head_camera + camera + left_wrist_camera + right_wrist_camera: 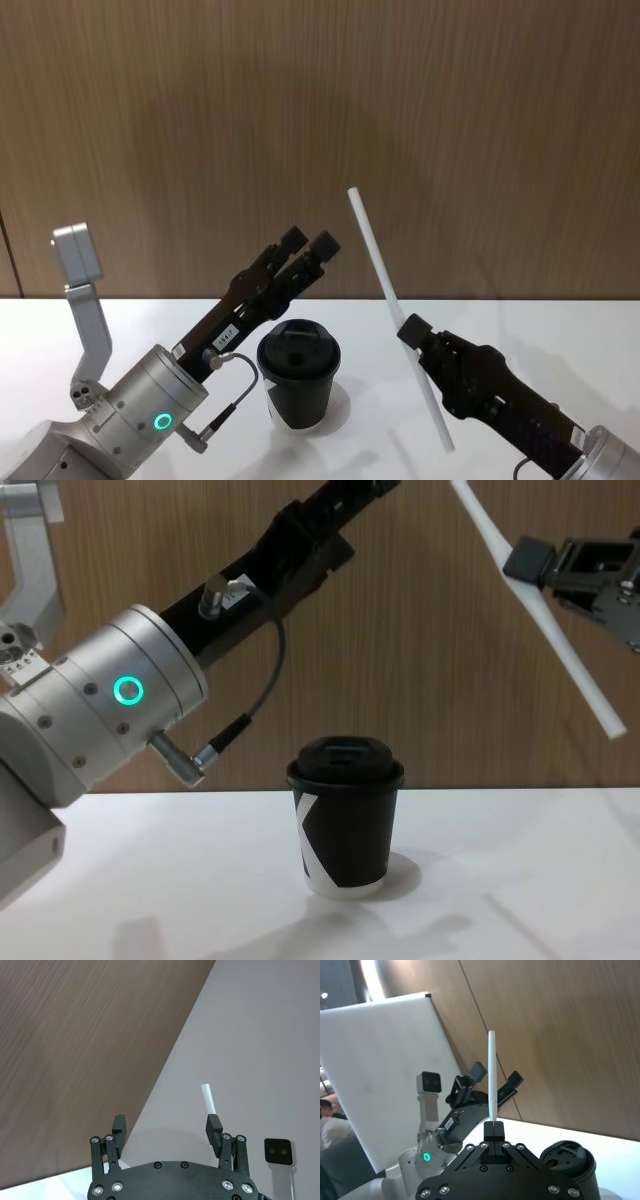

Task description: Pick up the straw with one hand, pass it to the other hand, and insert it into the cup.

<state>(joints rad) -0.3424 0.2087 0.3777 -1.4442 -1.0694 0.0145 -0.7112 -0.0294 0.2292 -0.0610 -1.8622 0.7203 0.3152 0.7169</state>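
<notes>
My right claw (411, 331) is clamped on the straw (374, 243), gripping it near its middle. The straw hangs in the air, tilted, with its upper end leaning toward my left side. It is to the right of the cup (298, 376), which stands upright on the desk (110, 318). My left claw (309, 242) is raised above the cup, its fingers wide apart, near the straw but not touching it.

We were in what looked like an office or lab. We saw a wood-panelled wall (300, 120) behind a plain white table (560, 330), and ceiling lights (324, 995) in a wider room beyond.
</notes>
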